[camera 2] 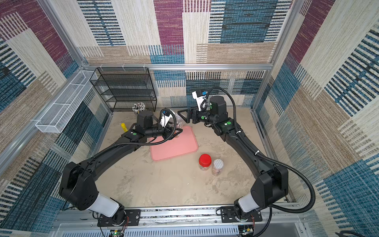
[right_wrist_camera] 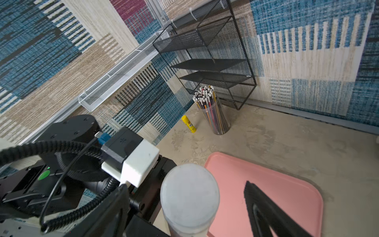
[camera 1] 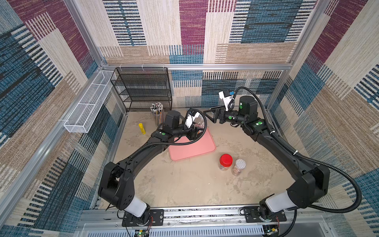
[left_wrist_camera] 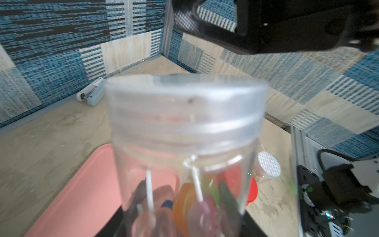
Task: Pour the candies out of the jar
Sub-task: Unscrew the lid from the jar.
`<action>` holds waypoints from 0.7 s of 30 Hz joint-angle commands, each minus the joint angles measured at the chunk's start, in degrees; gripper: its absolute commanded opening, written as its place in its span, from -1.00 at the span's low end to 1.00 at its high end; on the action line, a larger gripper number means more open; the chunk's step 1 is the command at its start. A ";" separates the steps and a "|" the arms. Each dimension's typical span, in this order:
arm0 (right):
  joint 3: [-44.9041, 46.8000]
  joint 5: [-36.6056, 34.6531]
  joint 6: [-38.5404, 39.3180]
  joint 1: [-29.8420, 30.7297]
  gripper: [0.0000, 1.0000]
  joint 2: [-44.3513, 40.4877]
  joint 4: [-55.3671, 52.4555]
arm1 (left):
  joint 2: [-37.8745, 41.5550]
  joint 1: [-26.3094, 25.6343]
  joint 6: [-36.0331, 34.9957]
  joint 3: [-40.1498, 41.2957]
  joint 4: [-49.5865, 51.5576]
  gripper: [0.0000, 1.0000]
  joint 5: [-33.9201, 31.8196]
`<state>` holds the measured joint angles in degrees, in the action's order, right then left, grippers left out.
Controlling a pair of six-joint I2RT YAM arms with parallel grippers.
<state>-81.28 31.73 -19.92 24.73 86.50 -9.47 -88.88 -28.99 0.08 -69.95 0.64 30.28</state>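
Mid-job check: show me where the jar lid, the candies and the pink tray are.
jar lid [right_wrist_camera: 189, 195]: right wrist view, centre of its frosted flat top.
candies [left_wrist_camera: 183, 202]: left wrist view, on an orange lollipop head.
pink tray [camera 1: 196, 150]: in a top view, bare middle of its floor.

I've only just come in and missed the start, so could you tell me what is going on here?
The left gripper is shut on a clear plastic jar of small coloured lollipops on white sticks, holding it up by the far edge of the flat pink tray. The jar's translucent white lid is on, so nothing is poured yet. The right gripper is at the lid, its jaws open to either side, not gripping it.
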 commanded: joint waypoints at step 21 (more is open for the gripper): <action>0.06 -8.52 -7.36 3.92 0.36 5.92 3.48 | 0.71 -2.18 -0.69 0.96 -2.38 -1.00 -11.12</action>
<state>-81.30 23.66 -26.50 28.51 92.07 -8.19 -88.40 -31.14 -0.19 -68.97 0.82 18.39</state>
